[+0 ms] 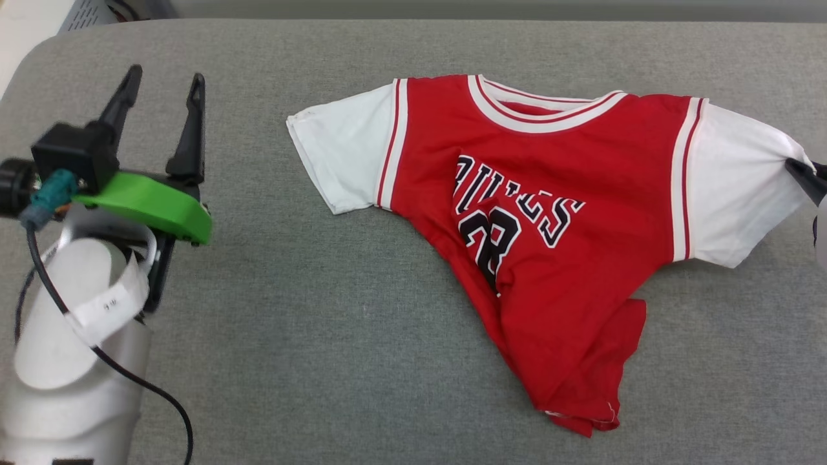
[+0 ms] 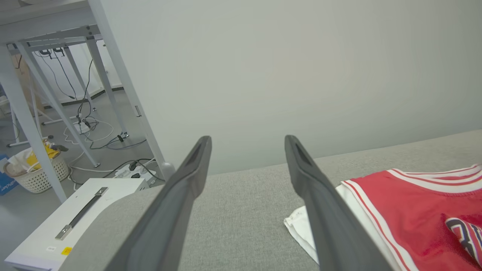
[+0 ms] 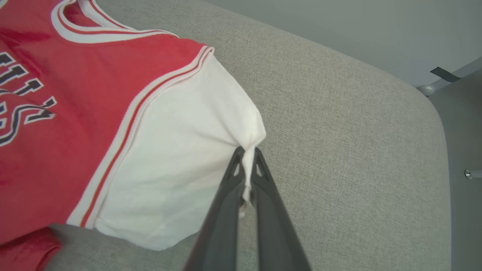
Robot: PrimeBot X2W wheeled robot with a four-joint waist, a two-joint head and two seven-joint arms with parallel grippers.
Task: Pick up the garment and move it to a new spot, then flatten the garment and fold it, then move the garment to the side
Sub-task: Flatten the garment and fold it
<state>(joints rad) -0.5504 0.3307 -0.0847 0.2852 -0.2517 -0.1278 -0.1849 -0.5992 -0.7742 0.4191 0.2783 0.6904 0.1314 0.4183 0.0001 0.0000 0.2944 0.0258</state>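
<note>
Your right gripper (image 3: 246, 150) has its two fingers pressed together on the outer edge of the shirt's (image 1: 543, 213) white sleeve (image 3: 180, 150), and a small fold of the cloth is bunched between the tips. In the head view that gripper shows at the far right edge, at the tip of the same sleeve.

Your left gripper (image 1: 167, 74) has its fingers spread wide with nothing between them. It hangs over the left part of the grey padded surface (image 1: 323, 323), apart from the shirt's other sleeve (image 1: 336, 155).

The shirt lies front up on the right half of that surface, with its collar toward the far edge and both sleeves spread out to the sides. The red body is not flat: it creases across the black lettering and narrows into a crumpled point toward the near edge.

Past the surface's rounded corner, the left wrist view shows a white box (image 2: 71, 222) with a metal handle, a basket (image 2: 35, 173) and cables on the floor.
</note>
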